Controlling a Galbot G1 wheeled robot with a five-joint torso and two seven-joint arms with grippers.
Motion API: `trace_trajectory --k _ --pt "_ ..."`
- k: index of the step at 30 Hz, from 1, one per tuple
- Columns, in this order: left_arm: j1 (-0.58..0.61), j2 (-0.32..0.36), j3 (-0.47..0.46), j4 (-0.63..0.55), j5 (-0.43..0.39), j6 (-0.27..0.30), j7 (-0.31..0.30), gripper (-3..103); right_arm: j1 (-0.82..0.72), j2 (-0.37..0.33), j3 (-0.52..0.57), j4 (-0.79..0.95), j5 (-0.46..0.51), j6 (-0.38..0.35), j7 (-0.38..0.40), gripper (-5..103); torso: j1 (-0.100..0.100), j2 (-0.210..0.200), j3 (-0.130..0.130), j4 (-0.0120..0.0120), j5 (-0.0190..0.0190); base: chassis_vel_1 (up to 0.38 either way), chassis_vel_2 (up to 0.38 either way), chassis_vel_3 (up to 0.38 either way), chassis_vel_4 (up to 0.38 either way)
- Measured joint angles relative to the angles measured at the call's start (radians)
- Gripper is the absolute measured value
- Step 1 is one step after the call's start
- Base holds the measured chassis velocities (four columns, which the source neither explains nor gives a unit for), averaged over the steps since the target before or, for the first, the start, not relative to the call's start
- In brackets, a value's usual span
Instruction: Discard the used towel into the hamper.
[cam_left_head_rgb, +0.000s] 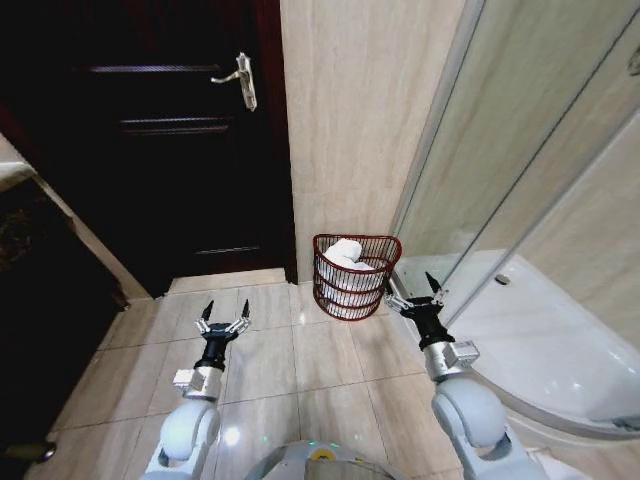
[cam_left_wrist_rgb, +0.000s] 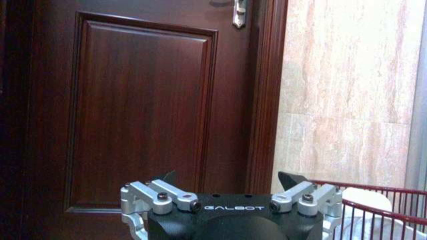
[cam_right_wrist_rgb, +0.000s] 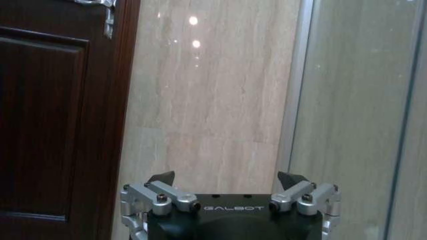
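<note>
The hamper (cam_left_head_rgb: 356, 276), a small round reddish-brown wire basket, stands on the tiled floor against the beige wall. A white towel (cam_left_head_rgb: 346, 254) lies rolled inside it, rising to the rim. In the left wrist view the hamper (cam_left_wrist_rgb: 387, 210) appears to one side with the white towel (cam_left_wrist_rgb: 365, 199) behind its wires. My left gripper (cam_left_head_rgb: 223, 314) is open and empty over the floor, left of the hamper. My right gripper (cam_left_head_rgb: 414, 290) is open and empty, just right of the hamper's rim. Both wrist views show spread fingertips, left gripper (cam_left_wrist_rgb: 230, 176) and right gripper (cam_right_wrist_rgb: 227, 176), with nothing between them.
A dark wooden door (cam_left_head_rgb: 170, 140) with a metal handle (cam_left_head_rgb: 243, 78) stands left of the hamper. A glass shower screen (cam_left_head_rgb: 520, 150) and a white shower tray (cam_left_head_rgb: 540, 340) close off the right. A dark cabinet (cam_left_head_rgb: 40, 300) stands at the left.
</note>
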Motion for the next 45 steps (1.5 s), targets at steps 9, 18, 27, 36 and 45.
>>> trace_trajectory --k 9,18,27,36,45 --pt "0.007 -0.003 -0.001 -0.004 0.003 -0.005 0.001 100 -0.006 0.001 -0.001 -0.001 -0.001 0.0 0.0 100 0.0 0.0 0.0 0.0001 -0.0001 -0.021 0.099 0.019 -0.09" --pt "0.011 -0.004 -0.002 -0.01 0.005 -0.007 0.001 100 -0.012 0.002 -0.002 0.003 -0.003 0.002 0.0 100 0.0 0.0 0.0 0.0001 0.0 -0.035 0.103 0.027 -0.108" --pt "0.013 -0.008 -0.002 -0.011 0.008 -0.01 0.001 100 -0.011 -0.001 -0.002 0.005 -0.003 0.003 -0.001 100 0.0 0.0 0.0 0.0 0.0 -0.024 0.098 0.025 -0.1" --pt "0.015 -0.007 -0.005 -0.013 0.008 -0.011 0.001 100 -0.014 0.002 -0.005 0.006 -0.006 0.003 -0.002 100 0.0 0.0 0.0 0.0 0.0 -0.032 0.109 0.037 -0.111" --pt "0.013 -0.014 -0.005 -0.013 0.016 -0.009 0.001 100 0.004 -0.003 -0.005 0.004 0.017 -0.018 0.013 100 0.0 0.0 0.0 0.0001 0.0 -0.032 0.1 0.03 -0.091"
